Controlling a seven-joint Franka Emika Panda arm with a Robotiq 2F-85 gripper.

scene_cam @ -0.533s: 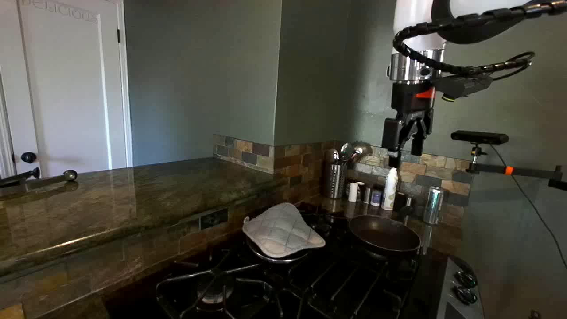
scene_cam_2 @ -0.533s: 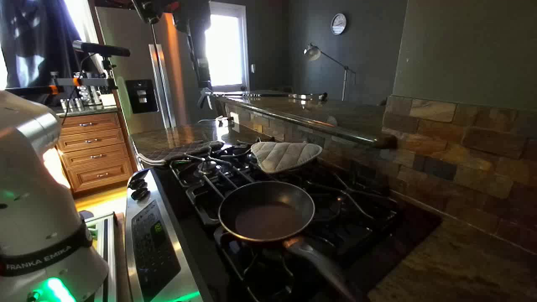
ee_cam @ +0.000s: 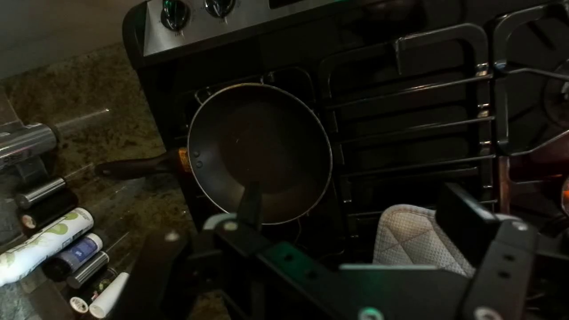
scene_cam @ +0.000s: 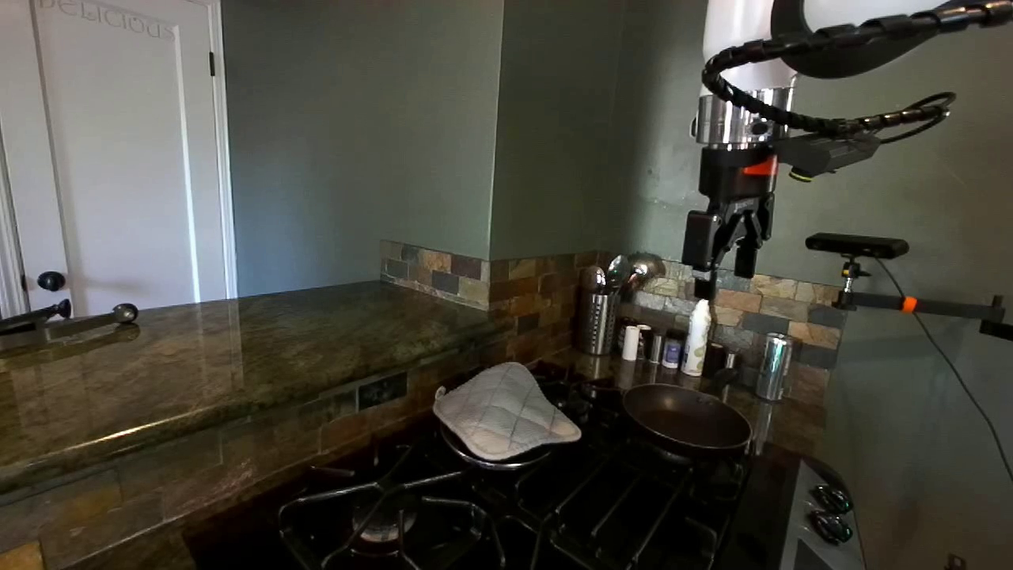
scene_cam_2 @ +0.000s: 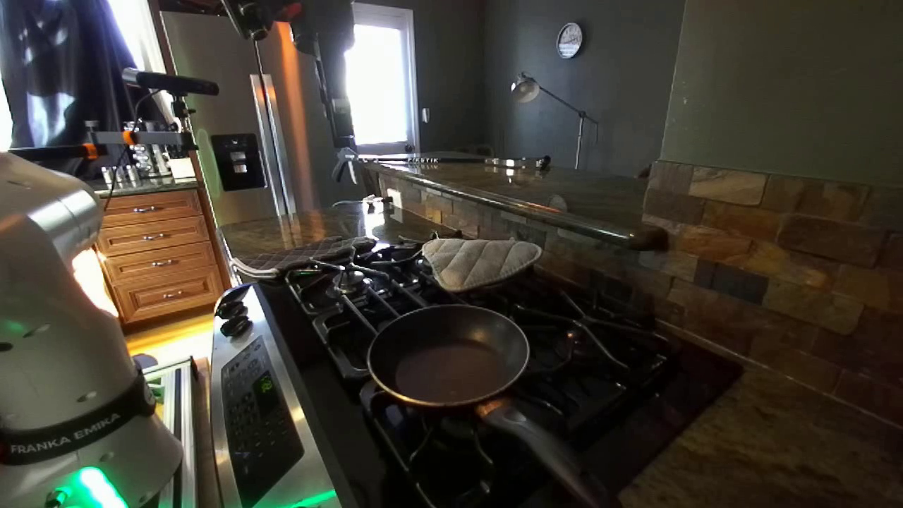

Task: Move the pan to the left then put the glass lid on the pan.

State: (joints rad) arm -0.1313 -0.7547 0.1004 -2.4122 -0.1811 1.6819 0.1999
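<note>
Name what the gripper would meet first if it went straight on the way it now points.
Probably the pan, near its rim: the open gripper points straight down. Depth is unclear, though, so it may just miss the rim and meet the grate beside the pan.

Open below, crowded to one side

Open air separates the black two-fingered pincer (scene_cam: pixel 725 273) from the round dark frying pan (ee_cam: pixel 262 146) lower down. In the wrist view, the black metal grate (ee_cam: pixel 413 130) leaves room ahead-right of the pincer; the whitish quilted cloth pad (ee_cam: pixel 413 235) obstructs closer on its right. Leftward, a white green-printed bottle (ee_cam: pixel 44 246), a shiny steel can (ee_cam: pixel 31 142) and the pan's dark handle (ee_cam: pixel 138 168) intrude.
</note>
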